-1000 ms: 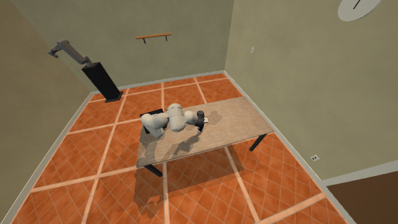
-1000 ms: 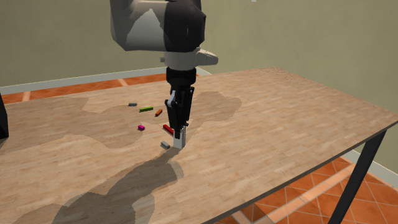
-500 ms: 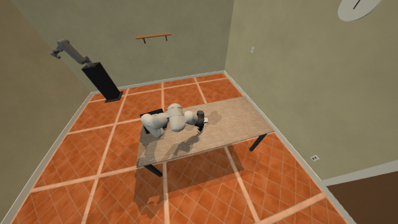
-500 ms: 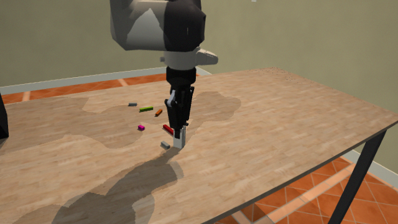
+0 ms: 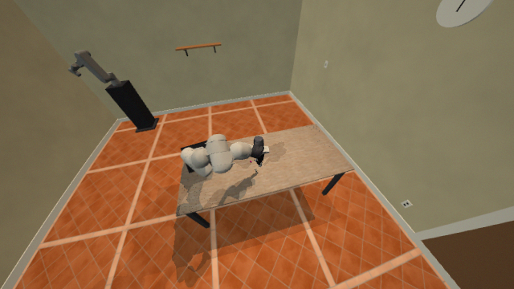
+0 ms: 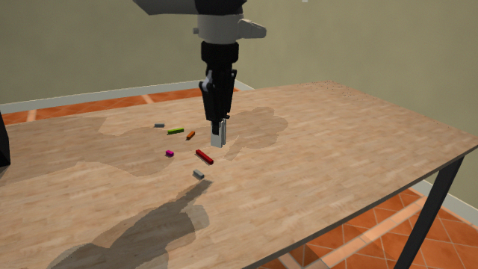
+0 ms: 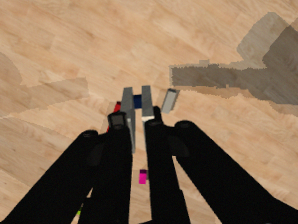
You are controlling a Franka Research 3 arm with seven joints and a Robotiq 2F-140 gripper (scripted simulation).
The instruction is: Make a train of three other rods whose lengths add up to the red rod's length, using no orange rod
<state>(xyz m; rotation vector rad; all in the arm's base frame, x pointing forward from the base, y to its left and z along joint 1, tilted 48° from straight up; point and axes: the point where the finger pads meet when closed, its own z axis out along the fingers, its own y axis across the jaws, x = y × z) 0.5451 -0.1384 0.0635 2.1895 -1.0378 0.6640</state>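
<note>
My gripper [image 6: 219, 141] [image 7: 138, 100] [image 5: 259, 162] hangs a little above the table and is shut on a small blue rod [image 7: 137, 102], which shows between the fingertips only in the wrist view. The red rod [image 6: 204, 157] lies flat just below and left of the fingers. A grey rod [image 6: 198, 174] lies in front of it, and a magenta rod [image 6: 169, 153] [image 7: 143, 176] to its left. Farther back lie an orange rod [image 6: 190, 135], a lime rod [image 6: 175, 131] and a second grey rod [image 6: 159, 125]. All are apart from one another.
The wooden table [image 6: 336, 149] [image 5: 313, 156] stretches wide to the right of the rods. Its front edge and a black leg [image 6: 429, 220] are at the right. The arm's base stands at the table's left end [image 5: 201, 160].
</note>
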